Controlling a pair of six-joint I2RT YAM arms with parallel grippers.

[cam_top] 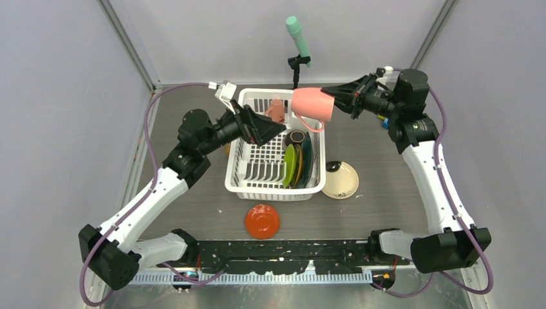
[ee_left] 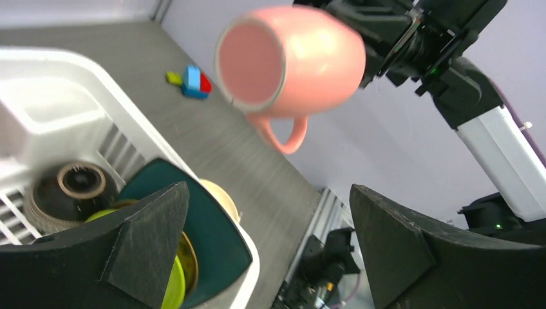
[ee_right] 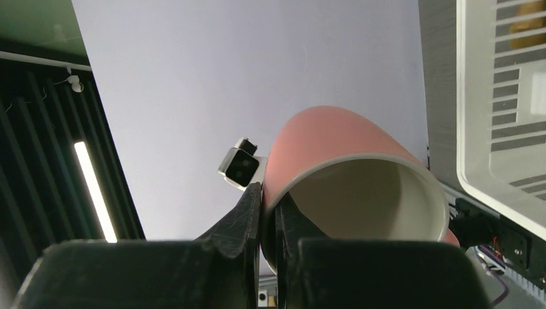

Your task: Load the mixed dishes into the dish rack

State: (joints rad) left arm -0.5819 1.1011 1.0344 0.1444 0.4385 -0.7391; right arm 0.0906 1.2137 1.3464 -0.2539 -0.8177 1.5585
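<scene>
A mug (cam_top: pixel 312 103) is being gripped at its rim by the right tool (cam_top: pixel 331 98) above the rack (cam_top: pixel 233 168); the left tool (cam_top: pixel 275 127) is being held wide open.

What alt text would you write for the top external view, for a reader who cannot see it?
The right hand holds a pink mug sideways above the far right corner of a white dish rack, while the left hand hangs open over the rack. Inside, plates stand on edge; a red-orange dish and a cream plate lie outside.
</scene>
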